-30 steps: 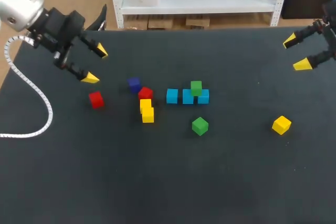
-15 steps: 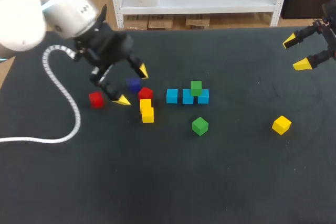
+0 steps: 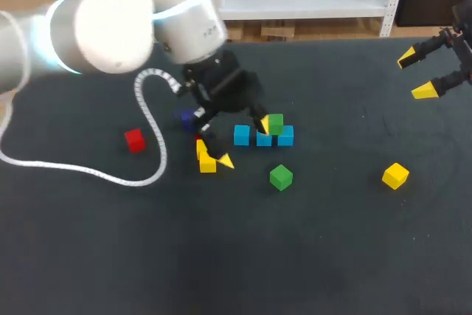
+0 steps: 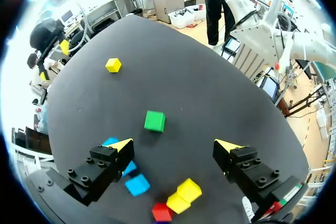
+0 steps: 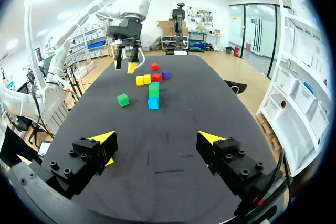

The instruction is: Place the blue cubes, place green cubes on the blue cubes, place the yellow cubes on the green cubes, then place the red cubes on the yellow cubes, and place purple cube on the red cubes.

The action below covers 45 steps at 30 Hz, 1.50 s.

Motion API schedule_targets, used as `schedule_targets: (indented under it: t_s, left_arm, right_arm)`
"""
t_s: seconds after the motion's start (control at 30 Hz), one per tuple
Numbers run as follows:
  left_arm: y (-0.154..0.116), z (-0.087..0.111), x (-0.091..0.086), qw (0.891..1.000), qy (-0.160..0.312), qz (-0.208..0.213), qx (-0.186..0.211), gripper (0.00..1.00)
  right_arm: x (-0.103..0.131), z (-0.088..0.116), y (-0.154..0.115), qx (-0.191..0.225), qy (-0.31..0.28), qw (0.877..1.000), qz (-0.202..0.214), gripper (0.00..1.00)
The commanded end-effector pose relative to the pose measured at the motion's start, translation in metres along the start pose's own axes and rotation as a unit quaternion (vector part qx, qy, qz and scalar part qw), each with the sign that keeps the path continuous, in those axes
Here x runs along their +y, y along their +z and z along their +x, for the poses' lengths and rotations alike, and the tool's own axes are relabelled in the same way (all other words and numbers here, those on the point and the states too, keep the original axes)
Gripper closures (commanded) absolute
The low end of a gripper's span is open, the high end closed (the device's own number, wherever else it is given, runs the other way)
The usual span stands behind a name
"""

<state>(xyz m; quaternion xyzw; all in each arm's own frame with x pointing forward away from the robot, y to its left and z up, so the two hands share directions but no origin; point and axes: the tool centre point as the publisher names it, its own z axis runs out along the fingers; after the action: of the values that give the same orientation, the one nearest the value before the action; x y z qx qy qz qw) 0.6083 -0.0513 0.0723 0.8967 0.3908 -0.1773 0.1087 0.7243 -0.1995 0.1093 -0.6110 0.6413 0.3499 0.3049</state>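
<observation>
Fingers of the left gripper [image 3: 244, 142] stand wide apart with nothing between them, over the left end of the blue row [image 3: 242, 135]. One yellow tip shows just beside the stacked green cube [image 3: 276, 123] and the other just beside the yellow pair [image 3: 207, 162], though I cannot tell how high above them they ride. The step in hand looks to be fetching the loose green cube [image 3: 280, 177], which lies alone on the table [image 3: 236, 256], near of the row's right half and ahead of the fingers in the wrist view. To do it well, I would first carry the gripper across at a safe height so that neither tip brushes the stack or the pair. Next I would turn the wrist until the fingers face two opposite flat sides, centre the cube between them and come straight down before closing. Its likely seat is across the left and middle blue cubes, a small gap away from the stacked green cube, which bridges the middle and right ones; set it down gently and release fully before lifting. Further left lie a purple cube [image 3: 186, 117] and a lone red cube [image 3: 134, 140], and a single yellow cube [image 3: 395, 175] sits well to the right. The right gripper [image 3: 417, 74], its fingers likewise spread and empty, hangs at the far right edge, well apart from everything.
</observation>
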Motion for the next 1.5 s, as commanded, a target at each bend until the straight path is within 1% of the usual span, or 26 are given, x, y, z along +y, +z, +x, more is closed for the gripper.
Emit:
schedule_targets:
  t_s: [0.03, 0.13, 0.23, 0.27, 0.33, 0.43, 0.53, 0.7, 0.87, 1.03, 1.17, 1.2, 1.23, 1.27, 1.3, 1.37, 1.43, 1.5]
  left_arm:
    - [0.02, -0.003, 0.014, 0.999, -0.002, 0.037, -0.003, 0.0]
    - [0.033, -0.005, 0.018, 0.999, -0.002, 0.034, -0.009, 0.0]
    - [0.048, -0.007, 0.022, 0.999, -0.001, 0.047, 0.005, 0.0]
    - [0.053, -0.007, 0.023, 0.999, -0.003, 0.053, 0.001, 0.0]
    - [0.062, -0.006, 0.024, 0.999, -0.005, 0.047, -0.002, 0.0]
    - [0.078, -0.003, 0.027, 0.999, -0.008, 0.053, -0.003, 0.0]
    - [0.086, 0.0, 0.029, 0.998, -0.007, 0.056, -0.004, 0.0]
    - [0.091, 0.005, 0.031, 0.998, -0.014, 0.055, -0.007, 0.0]
    - [0.087, 0.011, 0.031, 0.998, -0.02, 0.051, -0.004, 0.0]
    - [0.084, 0.011, 0.031, 0.998, -0.018, 0.059, -0.002, 0.0]
    - [0.082, 0.007, 0.031, 0.998, -0.012, 0.058, -0.006, 0.0]
    - [0.082, 0.006, 0.031, 0.998, -0.011, 0.057, -0.006, 0.33]
    - [0.081, 0.006, 0.031, 0.998, -0.011, 0.057, -0.006, 0.5]
    - [0.081, 0.005, 0.032, 0.998, -0.011, 0.057, -0.006, 0.49]
    - [0.081, 0.005, 0.033, 0.998, -0.009, 0.056, -0.007, 0.38]
    - [0.081, 0.003, 0.034, 0.998, -0.008, 0.056, -0.008, 0.41]
    - [0.081, 0.002, 0.036, 0.998, -0.006, 0.055, -0.009, 0.51]
    - [0.082, 0.001, 0.037, 0.998, -0.005, 0.058, -0.01, 0.5]
  right_arm:
    - [0.0, 0.0, 0.0, 0.0, 0.0, 1.0, 0.0, 0.0]
    - [0.0, 0.0, 0.0, 0.0, 0.0, 1.0, 0.0, 0.0]
    - [0.0, 0.0, 0.0, 0.0, 0.0, 1.0, 0.0, 0.0]
    - [0.0, 0.0, 0.0, 0.0, 0.0, 1.0, 0.0, 0.0]
    - [0.0, 0.0, 0.0, 0.0, 0.0, 1.0, 0.0, 0.0]
    - [0.0, 0.0, 0.0, 0.0, 0.0, 1.0, 0.0, 0.0]
    - [0.0, 0.0, 0.0, 0.0, 0.0, 1.0, 0.0, 0.0]
    - [0.0, 0.0, 0.0, 0.0, 0.0, 1.0, 0.0, 0.0]
    - [0.0, 0.0, 0.0, 0.0, 0.0, 1.0, 0.0, 0.0]
    - [0.0, 0.0, 0.0, 0.0, 0.0, 1.0, 0.0, 0.0]
    - [0.0, 0.0, 0.0, 0.0, 0.0, 1.0, 0.0, 0.0]
    - [0.0, 0.0, 0.0, 0.0, 0.0, 1.0, 0.0, 0.0]
    - [0.0, 0.0, 0.0, 0.0, 0.0, 1.0, 0.0, 0.0]
    - [0.0, 0.0, 0.0, 0.0, 0.0, 1.0, 0.0, 0.0]
    - [0.0, 0.0, 0.0, 0.0, 0.0, 1.0, 0.0, 0.0]
    - [0.0, 0.0, 0.0, 0.0, 0.0, 1.0, 0.0, 0.0]
    - [0.0, 0.0, 0.0, 0.0, 0.0, 1.0, 0.0, 0.0]
    - [0.0, 0.0, 0.0, 0.0, 0.0, 1.0, 0.0, 0.0]
